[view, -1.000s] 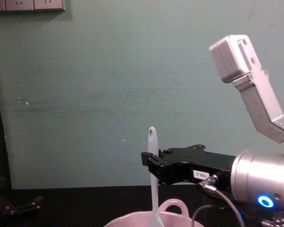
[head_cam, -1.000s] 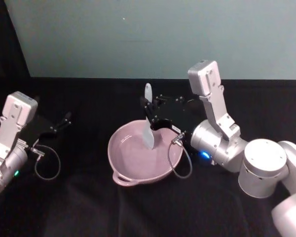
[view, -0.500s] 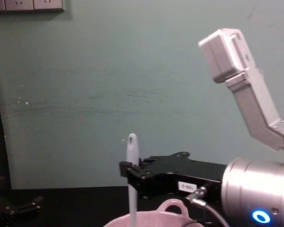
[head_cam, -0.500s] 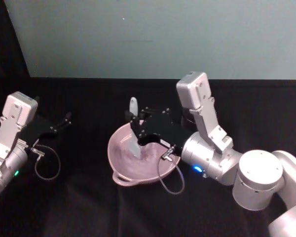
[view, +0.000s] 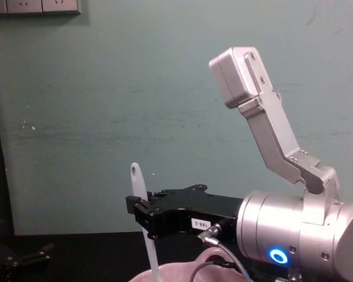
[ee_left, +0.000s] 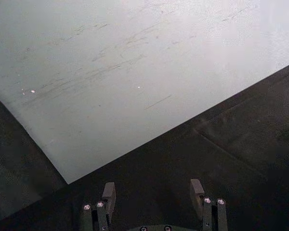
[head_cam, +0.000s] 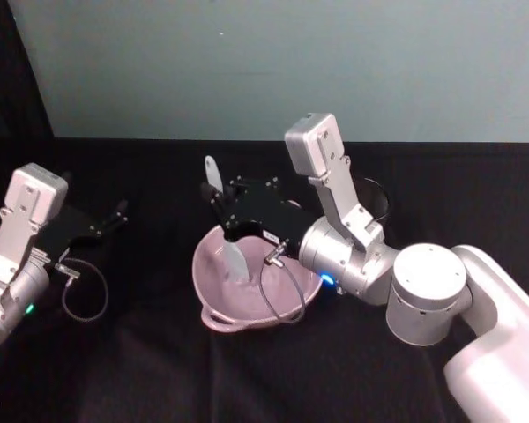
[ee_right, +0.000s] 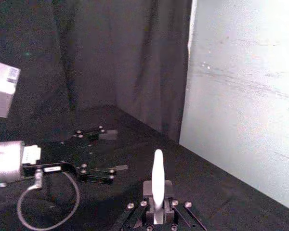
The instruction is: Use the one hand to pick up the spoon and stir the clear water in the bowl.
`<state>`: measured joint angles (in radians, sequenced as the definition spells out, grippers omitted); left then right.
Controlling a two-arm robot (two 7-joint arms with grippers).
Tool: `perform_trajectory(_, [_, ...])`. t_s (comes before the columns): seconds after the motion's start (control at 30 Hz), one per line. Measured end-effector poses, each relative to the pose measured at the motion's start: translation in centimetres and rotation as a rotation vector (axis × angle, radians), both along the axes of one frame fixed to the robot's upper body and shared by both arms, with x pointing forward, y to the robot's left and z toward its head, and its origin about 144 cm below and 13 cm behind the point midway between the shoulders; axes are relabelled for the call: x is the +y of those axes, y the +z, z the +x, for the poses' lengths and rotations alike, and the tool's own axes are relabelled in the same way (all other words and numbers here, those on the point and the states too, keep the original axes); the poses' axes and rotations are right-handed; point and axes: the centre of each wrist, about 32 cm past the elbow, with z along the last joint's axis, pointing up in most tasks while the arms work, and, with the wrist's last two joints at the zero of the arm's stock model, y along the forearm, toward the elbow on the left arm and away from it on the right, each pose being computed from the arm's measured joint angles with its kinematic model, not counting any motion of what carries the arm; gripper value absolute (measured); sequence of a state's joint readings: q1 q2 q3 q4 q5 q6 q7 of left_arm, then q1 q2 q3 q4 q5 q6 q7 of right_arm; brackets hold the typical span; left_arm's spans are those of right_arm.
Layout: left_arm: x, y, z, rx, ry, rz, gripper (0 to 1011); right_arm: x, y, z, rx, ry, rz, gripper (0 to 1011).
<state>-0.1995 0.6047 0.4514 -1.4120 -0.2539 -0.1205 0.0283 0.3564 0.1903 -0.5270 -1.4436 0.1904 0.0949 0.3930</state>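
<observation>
The pale pink bowl [head_cam: 213, 304] sits mid-table, its loop handle at the near rim; its rim [view: 172, 272] peeks up at the chest view's lower edge. My right gripper [head_cam: 222, 217] reaches over the bowl's far left side, shut on the white spoon [head_cam: 234, 259]. The spoon stands nearly upright, handle end up and flat head down inside the bowl's left part. From the chest the spoon [view: 139, 187] rises through the right gripper [view: 140, 210]. The right wrist view has the spoon handle [ee_right: 157, 182] clamped in the right gripper [ee_right: 157, 211]. My left gripper [ee_left: 152, 190] is open, parked at the table's left [head_cam: 113, 217].
A black wire-mesh cup [head_cam: 376, 199] stands behind the right arm's forearm. A looped grey cable [head_cam: 81, 291] hangs from the left wrist, and another drapes from the right wrist over the bowl's near right rim. Black cloth covers the table; a teal wall stands behind.
The right gripper has swept the spoon leftward across the bowl, from its right-centre to its left side. The left arm has not moved.
</observation>
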Motion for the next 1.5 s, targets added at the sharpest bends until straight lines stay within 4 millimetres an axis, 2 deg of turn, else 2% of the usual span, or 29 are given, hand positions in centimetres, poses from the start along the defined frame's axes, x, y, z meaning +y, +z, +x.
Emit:
perform_trajectory(0.13, [0.0, 0.0, 0.0, 0.0, 0.0, 0.0, 1011, -0.4, 0.0, 0.7, -0.001, -0.026, -0.009, 116])
perform_trajectory(0.33, [0.0, 0.0, 0.0, 0.0, 0.0, 0.0, 1012, -1.3, 0.1, 0.8, -0.007, -0.062, -0.015, 116])
perform_trajectory(0.57, [0.0, 0.0, 0.0, 0.0, 0.0, 0.0, 1011, -3.0, 0.5, -0.1, -0.007, -0.107, -0.028, 114])
perform_trajectory(0.83, [0.0, 0.0, 0.0, 0.0, 0.0, 0.0, 1011, -3.8, 0.8, -1.9, 0.003, -0.109, -0.02, 114])
perform_trajectory(1.1, [0.0, 0.0, 0.0, 0.0, 0.0, 0.0, 1011, -3.2, 0.8, -3.3, 0.01, -0.076, 0.005, 114])
perform_trajectory(1.17, [0.0, 0.0, 0.0, 0.0, 0.0, 0.0, 1011, -2.5, 0.6, -3.5, 0.015, -0.054, 0.018, 116])
perform_trajectory(1.5, [0.0, 0.0, 0.0, 0.0, 0.0, 0.0, 1011, -0.5, 0.0, -2.8, 0.031, -0.003, 0.036, 116])
